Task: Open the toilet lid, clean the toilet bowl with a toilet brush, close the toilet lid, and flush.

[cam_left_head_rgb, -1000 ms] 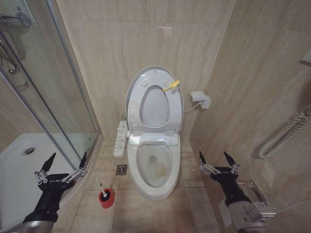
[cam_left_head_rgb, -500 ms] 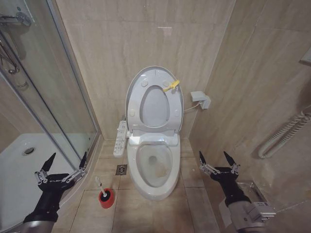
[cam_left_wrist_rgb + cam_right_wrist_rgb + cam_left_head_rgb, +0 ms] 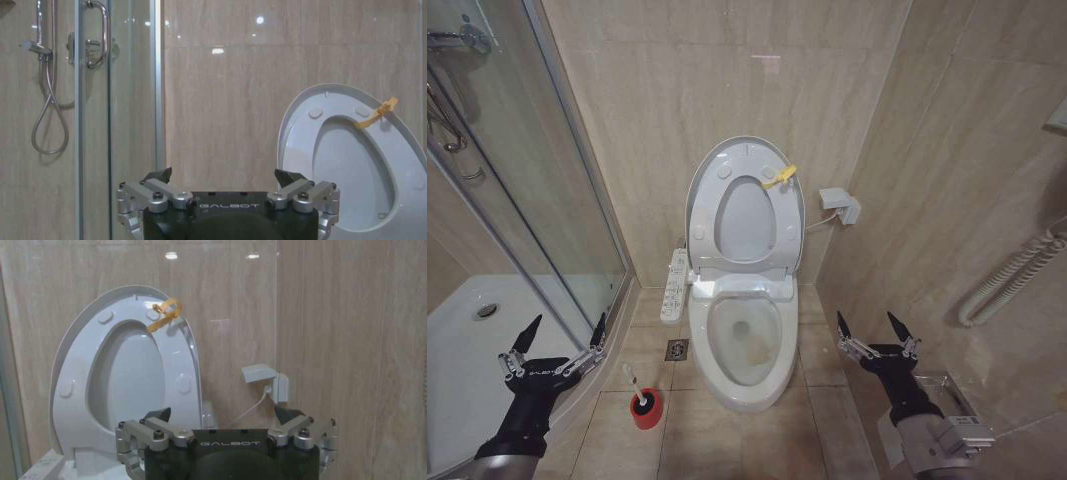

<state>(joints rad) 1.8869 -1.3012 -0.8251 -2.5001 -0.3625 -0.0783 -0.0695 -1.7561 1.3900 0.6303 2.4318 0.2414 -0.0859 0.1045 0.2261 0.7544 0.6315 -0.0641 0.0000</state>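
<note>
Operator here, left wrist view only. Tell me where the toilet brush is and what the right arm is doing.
Observer: The toilet brush stands in its red holder on the floor, left of the toilet bowl.
Operator: Report the right arm.
Observer: The right gripper hovers open, right of the bowl, holding nothing.
Operator: Give me the bowl's state.
Observer: It is uncovered; the toilet lid stands upright against the wall.

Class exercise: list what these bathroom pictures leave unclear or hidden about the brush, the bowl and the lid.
- Toilet brush bristle head: head view, hidden inside the red holder.
- Toilet bowl outer base: head view, hidden under its own rim.
- Toilet lid: left wrist view, cut off by the edge and partly behind the left gripper.
</note>
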